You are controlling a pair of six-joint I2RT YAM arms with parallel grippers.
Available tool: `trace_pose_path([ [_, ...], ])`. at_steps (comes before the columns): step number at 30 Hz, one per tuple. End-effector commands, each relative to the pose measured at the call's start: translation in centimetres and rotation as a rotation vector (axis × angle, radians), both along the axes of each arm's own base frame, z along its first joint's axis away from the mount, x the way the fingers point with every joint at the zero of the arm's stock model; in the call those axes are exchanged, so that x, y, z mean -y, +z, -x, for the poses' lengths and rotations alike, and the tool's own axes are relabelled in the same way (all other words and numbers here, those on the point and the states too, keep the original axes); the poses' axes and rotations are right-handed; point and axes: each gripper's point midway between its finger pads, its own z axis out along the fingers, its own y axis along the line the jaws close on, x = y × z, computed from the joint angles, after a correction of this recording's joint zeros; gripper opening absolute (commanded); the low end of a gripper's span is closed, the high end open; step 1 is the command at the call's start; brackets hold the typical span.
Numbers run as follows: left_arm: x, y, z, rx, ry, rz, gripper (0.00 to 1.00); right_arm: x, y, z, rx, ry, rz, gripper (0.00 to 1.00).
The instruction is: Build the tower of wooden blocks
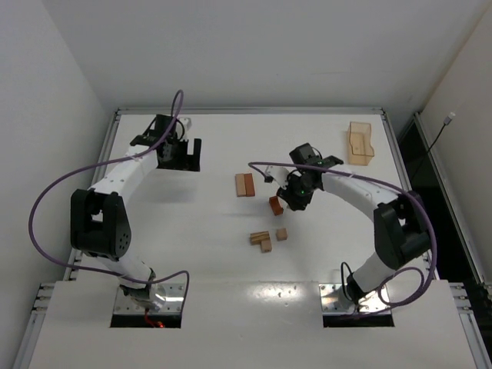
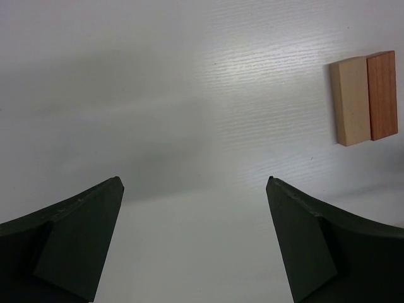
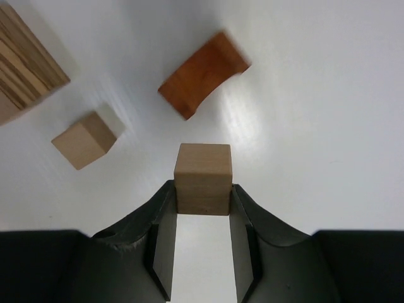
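a tan cube (image 3: 203,178) is pinched between the fingers of the right claw (image 3: 203,205). just ahead of that claw a reddish arch (image 3: 203,74) is seen lying on the table (image 3: 315,126), with a second cube (image 3: 84,140) off to the left in the wrist view and a striped block (image 3: 25,63) further left at the frame edge. the left claw (image 2: 195,184) is spread wide with nothing between its fingers, and a tan bar (image 2: 351,101) and a red bar (image 2: 382,95) are laid touching side by side ahead of it and to its right.
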Motion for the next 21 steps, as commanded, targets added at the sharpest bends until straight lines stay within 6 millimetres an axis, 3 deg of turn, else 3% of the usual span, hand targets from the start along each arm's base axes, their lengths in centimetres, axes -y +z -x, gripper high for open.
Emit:
trace_pose_path([
  [1, -0.5, 2.5, -0.6, 0.070, 0.017, 0.025, 0.96, -2.7, 7.4, -4.1, 0.209, 0.217, -0.097, 0.00],
  [3, -0.5, 2.5, -0.6, 0.070, 0.017, 0.025, 0.96, -3.3, 8.0, -4.1, 0.172, 0.284, -0.102, 0.00],
  [4, -0.5, 2.5, -0.6, 0.072, 0.008, 0.018, 0.96, -4.6, 8.7, -5.1, 0.166, 0.318, -0.137, 0.00],
  [6, -0.5, 2.5, -0.6, 0.072, 0.008, 0.018, 0.96, -5.4, 8.8, -4.9, 0.127, 0.393, -0.156, 0.00],
  [7, -0.6, 2.5, -0.6, 0.074, -0.001, 0.011, 0.96, -6.5, 9.8, -5.3, 0.137, 0.432, -0.202, 0.00],
  [10, -0.6, 3.2, -0.8, 0.087, -0.019, -0.002, 0.96, -8.0, 10.0, -6.0, 0.138, 0.494, -0.237, 0.00],
  [14, -1.7, 3.8, -1.2, 0.100, 0.008, -0.035, 0.96, -9.6, 9.3, -6.4, 0.099, 0.540, -0.246, 0.00],
  [16, -2.1, 4.1, -1.4, 0.109, 0.017, -0.034, 0.96, -9.9, 8.1, -6.9, 0.073, 0.538, -0.241, 0.00],
  [21, -3.5, 3.4, -1.7, 0.088, 0.071, -0.026, 0.96, -11.5, 7.6, -9.0, 0.102, 0.537, -0.252, 0.00],
])
